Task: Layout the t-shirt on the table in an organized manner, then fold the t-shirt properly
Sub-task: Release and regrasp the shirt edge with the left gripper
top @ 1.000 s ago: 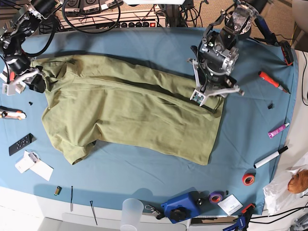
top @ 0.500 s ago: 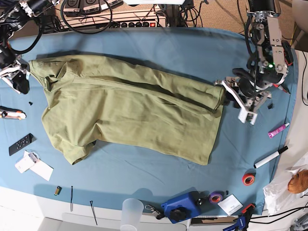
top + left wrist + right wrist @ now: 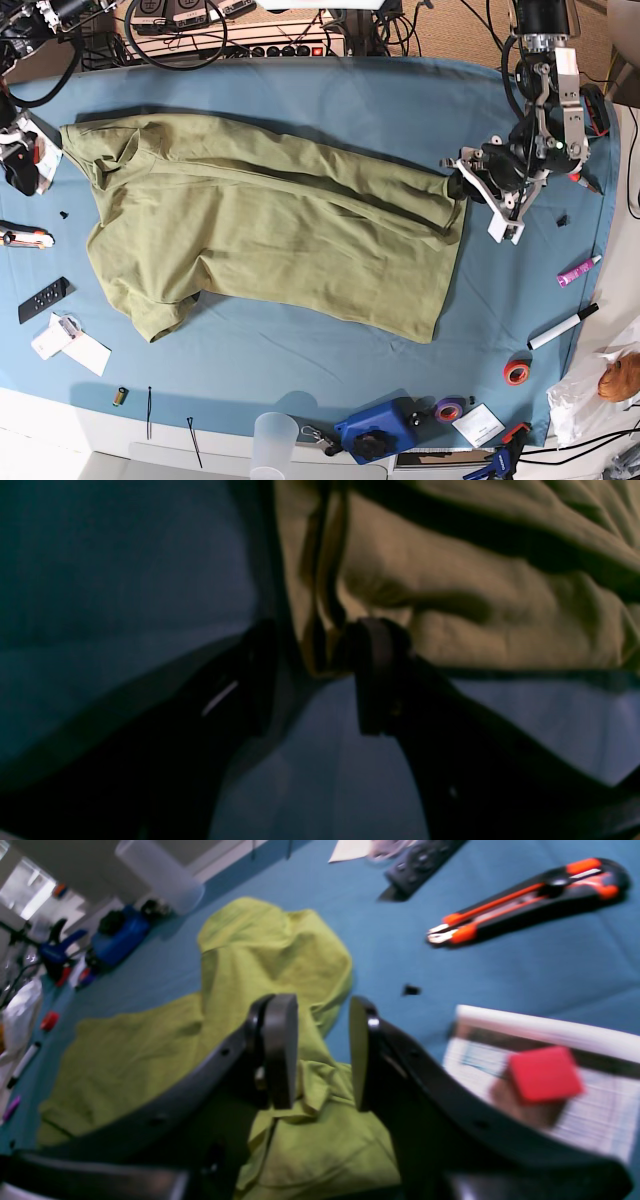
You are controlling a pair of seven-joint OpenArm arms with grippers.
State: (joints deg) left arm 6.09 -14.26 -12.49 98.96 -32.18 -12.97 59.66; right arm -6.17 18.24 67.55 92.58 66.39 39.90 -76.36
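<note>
The olive-green t-shirt (image 3: 270, 230) lies spread out but wrinkled across the blue-draped table (image 3: 330, 95). My left gripper (image 3: 458, 186) is at the shirt's upper right corner. In the left wrist view the left gripper (image 3: 317, 680) is open, with the shirt's (image 3: 475, 605) folded hem between the jaws. My right gripper (image 3: 25, 170) is just off the shirt's left corner. In the right wrist view the right gripper (image 3: 320, 1050) is open and empty, well above the table.
An orange box cutter (image 3: 25, 238) and a remote (image 3: 43, 299) lie at the left. At the right are an orange tool (image 3: 565, 168), a pink tube (image 3: 578, 270), a marker (image 3: 562, 326) and a red tape roll (image 3: 516, 373). A plastic cup (image 3: 273, 440) stands at the front.
My left gripper turned and shifted a little at the shirt's upper right corner. My right gripper rose and moved off the left corner.
</note>
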